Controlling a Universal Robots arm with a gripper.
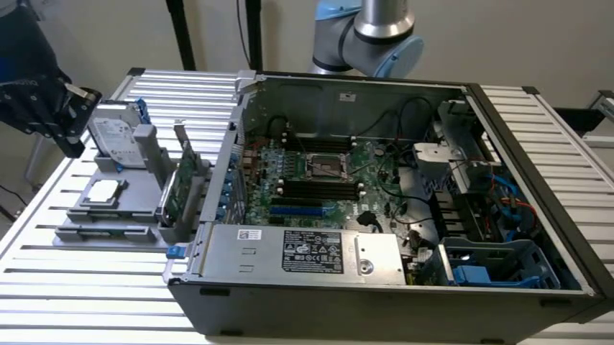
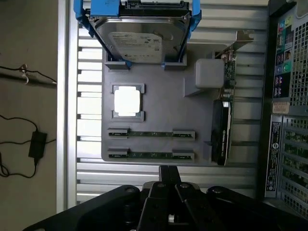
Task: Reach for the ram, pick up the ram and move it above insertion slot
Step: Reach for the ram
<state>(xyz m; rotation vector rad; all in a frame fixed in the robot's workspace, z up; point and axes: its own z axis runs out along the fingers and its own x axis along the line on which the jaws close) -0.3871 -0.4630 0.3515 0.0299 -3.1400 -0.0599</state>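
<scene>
The gripper [image 2: 168, 169] is seen with its fingers pressed together and nothing held between them. It is held over the slatted tabletop [image 1: 96, 302], clear of everything below it.

A gray tray [image 2: 163, 110] is laid on the tabletop, and several parts are kept in its recesses. Nearest the gripper, two ram sticks are seated side by side in their own narrow holders. One ram [image 2: 151, 155] lies just ahead of the gripper, with the second ram [image 2: 151, 134] lying parallel just beyond it. Neither is touched. Farther from the gripper, a square silver chip [image 2: 127, 102] is set in a shallow pocket. Farther still, a hard drive [image 2: 139, 43] with blue rails is propped in a cradle at the tray's far end. A green expansion card [image 2: 222, 130] is stood on edge along the side of the tray that faces the computer case [image 1: 384, 287].

In the exterior view, the gripper [image 1: 75, 146] is found at that view's left, just beside the hard drive and well apart from the case. The case is laid open on the tabletop. Inside it a green main board [image 1: 326, 172] is mounted, and long black slots [image 1: 317, 188] are lined up across the board — well apart from the gripper.
</scene>
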